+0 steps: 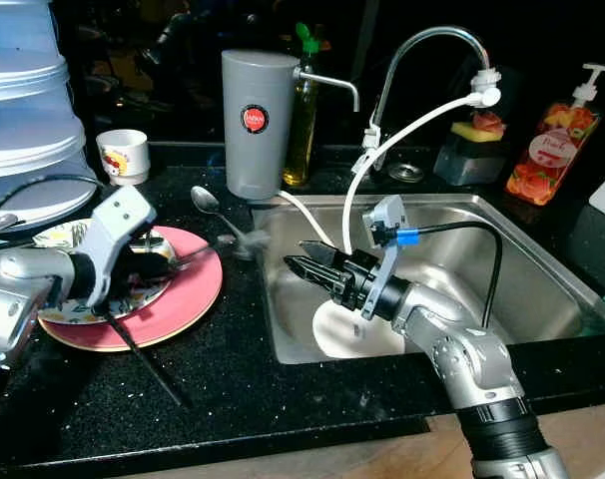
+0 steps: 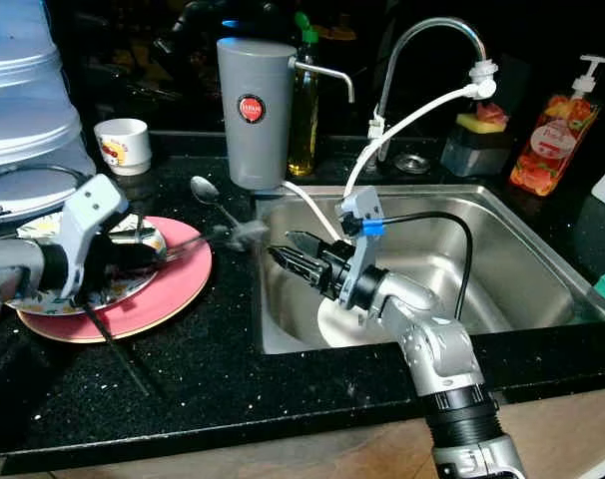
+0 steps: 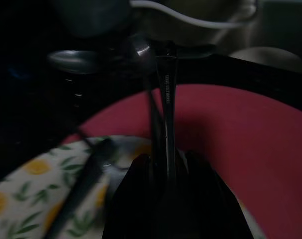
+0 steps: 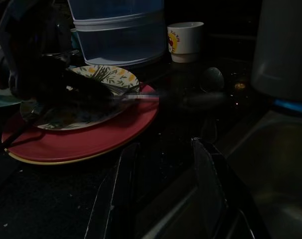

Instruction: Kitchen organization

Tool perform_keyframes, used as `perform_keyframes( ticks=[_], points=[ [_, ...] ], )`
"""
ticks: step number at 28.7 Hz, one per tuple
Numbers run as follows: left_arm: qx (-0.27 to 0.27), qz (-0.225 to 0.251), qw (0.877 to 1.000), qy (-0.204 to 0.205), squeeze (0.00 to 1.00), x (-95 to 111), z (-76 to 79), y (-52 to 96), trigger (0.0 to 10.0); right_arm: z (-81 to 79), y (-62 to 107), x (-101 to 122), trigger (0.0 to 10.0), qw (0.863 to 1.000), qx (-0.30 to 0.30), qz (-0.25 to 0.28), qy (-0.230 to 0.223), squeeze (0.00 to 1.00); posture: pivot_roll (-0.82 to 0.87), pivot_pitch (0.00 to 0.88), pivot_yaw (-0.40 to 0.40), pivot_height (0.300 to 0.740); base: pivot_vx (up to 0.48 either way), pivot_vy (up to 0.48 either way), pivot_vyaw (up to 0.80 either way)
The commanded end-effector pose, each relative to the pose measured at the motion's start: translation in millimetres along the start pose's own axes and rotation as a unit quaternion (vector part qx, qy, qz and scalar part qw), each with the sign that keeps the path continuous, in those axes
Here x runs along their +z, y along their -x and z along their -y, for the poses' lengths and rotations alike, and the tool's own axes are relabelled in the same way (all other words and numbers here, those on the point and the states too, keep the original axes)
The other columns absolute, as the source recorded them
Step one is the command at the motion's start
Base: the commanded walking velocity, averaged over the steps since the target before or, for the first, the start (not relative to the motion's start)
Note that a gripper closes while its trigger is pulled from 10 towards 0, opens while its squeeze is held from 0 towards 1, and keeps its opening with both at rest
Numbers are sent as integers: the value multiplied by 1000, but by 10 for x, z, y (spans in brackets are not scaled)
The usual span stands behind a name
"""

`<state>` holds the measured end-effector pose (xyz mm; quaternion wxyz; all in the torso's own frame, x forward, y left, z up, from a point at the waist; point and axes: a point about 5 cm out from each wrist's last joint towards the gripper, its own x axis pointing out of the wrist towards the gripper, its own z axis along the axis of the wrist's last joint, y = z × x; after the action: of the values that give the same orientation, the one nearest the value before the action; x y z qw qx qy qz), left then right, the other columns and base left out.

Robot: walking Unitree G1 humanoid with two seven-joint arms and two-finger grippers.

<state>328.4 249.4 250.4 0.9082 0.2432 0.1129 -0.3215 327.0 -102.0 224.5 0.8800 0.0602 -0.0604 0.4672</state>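
While the left gripper [image 1: 173,261] pinches a spoon [image 1: 215,245] above the pink plate [image 1: 183,304], the right gripper [image 1: 301,261], fingers spread, hangs over the sink's [image 1: 542,269] left edge; white dish [image 1: 347,334] inside.

Open black surface [image 1: 233,389] lower centre of frame. Left: stacked plates [image 1: 183,299] and dark stick. Upper centre: canister [image 1: 255,125], spoon [image 1: 208,203], faucet [image 1: 422,60]. Sink [image 1: 542,269] right half open.

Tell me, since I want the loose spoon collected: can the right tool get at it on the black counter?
Probably yes: the right tool hangs open over the sink edge, and bare counter separates it from the silver metal spoon.
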Motion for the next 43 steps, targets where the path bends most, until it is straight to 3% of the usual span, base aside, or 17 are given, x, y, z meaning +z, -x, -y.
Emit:
perform_keyframes(
  ticks=[1,7,8,14,16,19,23,24,25,27,33,34,35,38,43],
  points=[
    [11,21,1000,-14,0,85,-21,-11,0,-3,23,39,10000,1000,-1,6,0,0,59,24,-69,740,0,0,0],
    [0,75,997,-25,0,246,-17,59,0,-7,26,58,10000,1000,2,9,-1,0,58,16,-73,740,0,0,0],
    [-24,113,993,-19,0,334,27,72,0,-12,24,63,10000,1000,4,10,0,0,58,16,-73,740,0,0,0],
    [-37,158,987,-12,0,433,60,73,0,-19,19,68,10000,1000,6,11,0,0,58,11,-73,740,0,0,0],
    [-34,209,977,1,0,539,64,79,0,-20,14,84,10000,1000,5,16,0,0,58,11,-73,740,0,0,0],
    [-36,283,958,31,0,672,115,70,0,-11,6,165,10000,999,-1,48,-26,0,57,14,-70,740,0,0,0],
    [-37,301,952,42,0,692,201,-2,0,-11,-11,238,10000,995,-7,82,-57,0,55,19,-71,740,0,0,0],
    [-35,301,952,45,0,678,264,-66,0,-31,-31,280,10000,991,-5,105,-85,0,55,19,-72,740,0,0,0],
    [-36,306,950,51,0,678,331,-125,0,-64,-59,312,10000,986,-2,125,-113,1000,54,22,-71,740,0,0,0],
    [-42,319,945,65,0,706,436,-199,0,-136,-108,348,10000,978,10,147,-146,1000,54,23,-71,740,0,0,0],
    [-51,328,940,82,0,729,537,-262,0,-219,-174,379,10000,971,19,166,-169,1000,52,24,-68,740,0,0,0],
    [-54,329,939,87,0,732,573,-280,0,-250,-199,390,10000,969,21,171,-175,447,52,24,-68,740,0,0,0],
    [-58,330,938,90,0,739,605,-292,0,-275,-218,394,10000,968,23,173,-178,0,52,24,-68,740,0,0,0],
    [-58,330,938,90,0,739,605,-292,0,-275,-218,394,10000,968,23,173,-178,0,52,24,-68,740,0,0,0],
    [-91,328,936,95,0,765,746,-333,0,-293,-266,408,10000,963,14,185,-193,0,55,22,-67,740,0,0,0]
  ],
)
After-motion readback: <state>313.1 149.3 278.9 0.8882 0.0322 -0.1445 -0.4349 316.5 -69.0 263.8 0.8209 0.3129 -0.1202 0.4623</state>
